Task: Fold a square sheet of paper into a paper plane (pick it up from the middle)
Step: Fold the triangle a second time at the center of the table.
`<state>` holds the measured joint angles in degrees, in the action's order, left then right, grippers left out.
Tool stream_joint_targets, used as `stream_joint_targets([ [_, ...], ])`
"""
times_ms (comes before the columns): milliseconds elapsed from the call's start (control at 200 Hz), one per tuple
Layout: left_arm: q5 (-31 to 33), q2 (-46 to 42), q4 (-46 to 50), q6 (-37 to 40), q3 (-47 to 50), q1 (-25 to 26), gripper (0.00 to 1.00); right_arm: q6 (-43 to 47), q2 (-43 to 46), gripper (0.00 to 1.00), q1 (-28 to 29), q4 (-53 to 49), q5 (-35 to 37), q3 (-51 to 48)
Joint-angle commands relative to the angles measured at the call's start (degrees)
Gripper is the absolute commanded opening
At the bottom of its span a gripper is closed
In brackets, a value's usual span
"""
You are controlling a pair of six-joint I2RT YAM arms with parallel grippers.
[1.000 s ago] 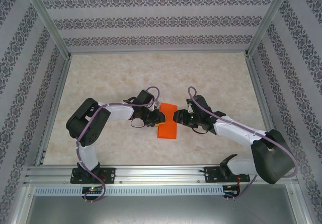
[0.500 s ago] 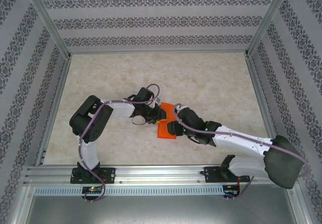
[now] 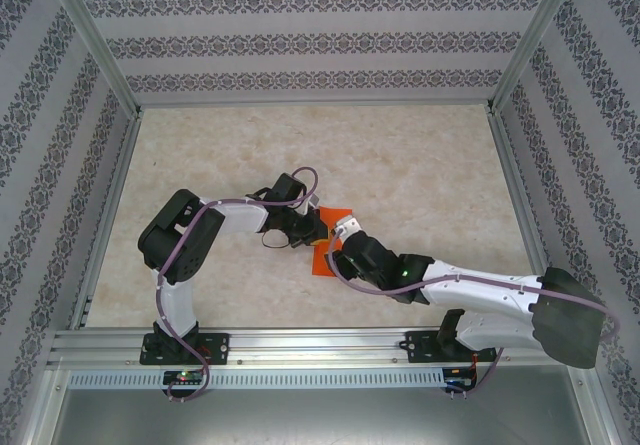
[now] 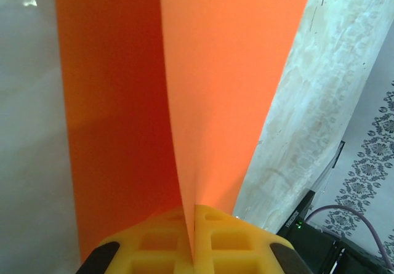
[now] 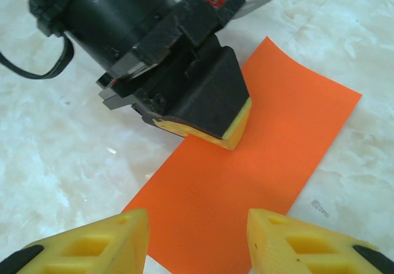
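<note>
Right wrist: left end effector [image 5: 233,132] clamps edge of orange sheet [image 5: 246,175].

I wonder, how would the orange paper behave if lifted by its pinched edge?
Probably floppy: the orange paper bends up where the left hand pinches it. Likely very light, being thin, so it may slide on the smooth table. It would probably crease rather than break.
</note>
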<state>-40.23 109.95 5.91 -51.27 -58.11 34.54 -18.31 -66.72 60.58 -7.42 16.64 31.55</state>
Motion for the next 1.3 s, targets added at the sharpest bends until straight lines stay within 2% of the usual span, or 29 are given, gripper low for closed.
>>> stream_joint_targets([
  [0,-0.66,-1.85,3.92,3.1,-1.37,-0.54,0.0,4.09,0.93,0.47,1.67,2.32,2.95,0.0],
  [230,-1.25,-1.77,10.02,7.73,-2.67,-0.84,0.0,9.67,0.24,0.47,5.62,2.01,7.49,0.87],
  [450,-0.73,-1.88,10.14,6.88,-2.4,-1.23,0.0,10.48,0.12,0.47,7.47,1.86,8.76,0.97],
  [784,1.24,-2.87,10.26,5.83,-2.42,-1.23,0.0,13.3,-0.61,0.56,9.57,0.59,8.62,1.5],
  [984,1.07,-3.23,8.57,4.65,-0.74,-1.23,0.0,15.95,-7.6,0.59,11.17,-0.25,8.45,5.55],
  [1149,0.9,-3.09,8.61,4.77,-1.2,-1.23,0.0,15.46,-16.11,0.6,12.42,0.26,11.33,10.74],
  [1299,0.64,-2.66,8.01,4.42,-1.31,-1.23,0.0,13.99,-20.43,0.63,13.6,-1.45,13.79,13.81],
])
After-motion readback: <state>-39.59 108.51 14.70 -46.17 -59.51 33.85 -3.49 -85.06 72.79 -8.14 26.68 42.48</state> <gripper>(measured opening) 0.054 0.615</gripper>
